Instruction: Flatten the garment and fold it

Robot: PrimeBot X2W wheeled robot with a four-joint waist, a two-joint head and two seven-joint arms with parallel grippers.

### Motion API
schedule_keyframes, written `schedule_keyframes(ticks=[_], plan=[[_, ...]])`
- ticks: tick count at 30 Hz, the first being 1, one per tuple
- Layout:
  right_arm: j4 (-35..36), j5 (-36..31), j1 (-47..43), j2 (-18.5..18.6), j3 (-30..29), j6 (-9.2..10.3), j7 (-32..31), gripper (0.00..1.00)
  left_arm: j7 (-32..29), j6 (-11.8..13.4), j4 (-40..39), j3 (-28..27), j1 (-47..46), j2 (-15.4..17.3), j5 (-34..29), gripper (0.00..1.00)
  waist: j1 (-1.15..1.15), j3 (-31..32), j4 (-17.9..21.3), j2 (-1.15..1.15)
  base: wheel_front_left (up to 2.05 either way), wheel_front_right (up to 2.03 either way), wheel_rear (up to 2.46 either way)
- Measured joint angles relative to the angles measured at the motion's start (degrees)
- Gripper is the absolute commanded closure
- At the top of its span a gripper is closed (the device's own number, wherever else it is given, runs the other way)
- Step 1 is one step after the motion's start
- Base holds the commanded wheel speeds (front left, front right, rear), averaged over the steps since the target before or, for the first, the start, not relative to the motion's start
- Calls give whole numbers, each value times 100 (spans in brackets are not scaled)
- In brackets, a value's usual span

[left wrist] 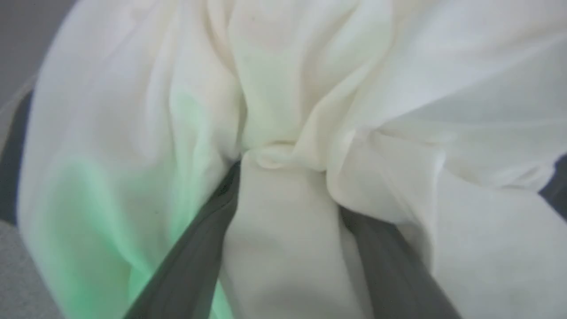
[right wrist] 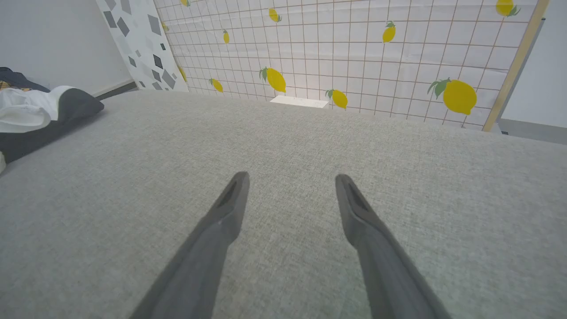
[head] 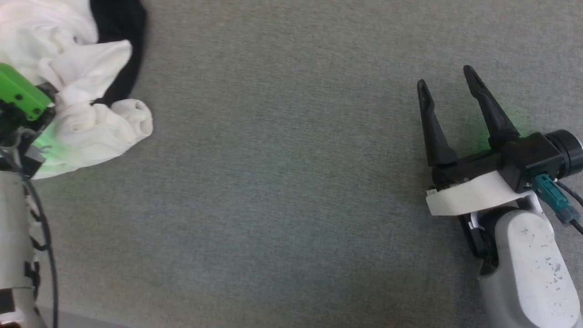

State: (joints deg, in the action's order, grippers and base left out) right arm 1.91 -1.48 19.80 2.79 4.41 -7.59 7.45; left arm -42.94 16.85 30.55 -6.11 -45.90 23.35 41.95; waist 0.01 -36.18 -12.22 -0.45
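The garment (head: 86, 123), white with a black part behind it, lies crumpled at the top left of the head view on the grey surface. My left arm's green wrist housing (head: 20, 95) sits against its left side, and the fingers are hidden in the cloth. In the left wrist view my left gripper (left wrist: 288, 190) stands open, its two dark fingers pushed into the white folds (left wrist: 283, 88) with a bunch of cloth between them. My right gripper (head: 446, 78) hovers open over bare surface far to the right, nothing between its fingers (right wrist: 292, 178). The garment (right wrist: 31, 110) shows at that view's left edge.
A grey fabric surface (head: 282, 182) spreads between the two arms. Beyond its far edge stands a grid-patterned wall with lemons (right wrist: 354, 53) and a panel with grey shapes (right wrist: 137, 40). A flat white thing (right wrist: 300, 101) lies at the far edge.
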Motion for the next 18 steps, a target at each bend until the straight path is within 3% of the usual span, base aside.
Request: schedule_keyframes(ticks=[5, 8, 13, 14, 18], plan=[[21, 47, 70, -19, 88, 0, 22, 0, -492, 266, -388, -71, 155, 201, 66, 0, -1, -120, 199, 0, 0, 0, 0], [4, 60, 91, -18, 100, 0, 40, 0, -477, 254, -647, -91, 329, 254, 85, 100, -1, -107, 263, 0, 0, 0, 0], [-73, 66, 94, -7, 51, 0, 41, 0, 304, -16, -810, -47, 597, 140, -80, 100, 0, 7, 296, 0, 0, 0, 0], [-151, 79, 85, 2, 1, 0, 68, 0, 851, -103, -759, -21, 672, 125, -224, 100, -1, 123, 294, 0, 0, 0, 0], [-296, 178, 2, 2, -25, 0, 143, 0, 1848, -197, -717, 1, 694, 180, -613, 100, 0, 355, 281, 0, 0, 0, 0]])
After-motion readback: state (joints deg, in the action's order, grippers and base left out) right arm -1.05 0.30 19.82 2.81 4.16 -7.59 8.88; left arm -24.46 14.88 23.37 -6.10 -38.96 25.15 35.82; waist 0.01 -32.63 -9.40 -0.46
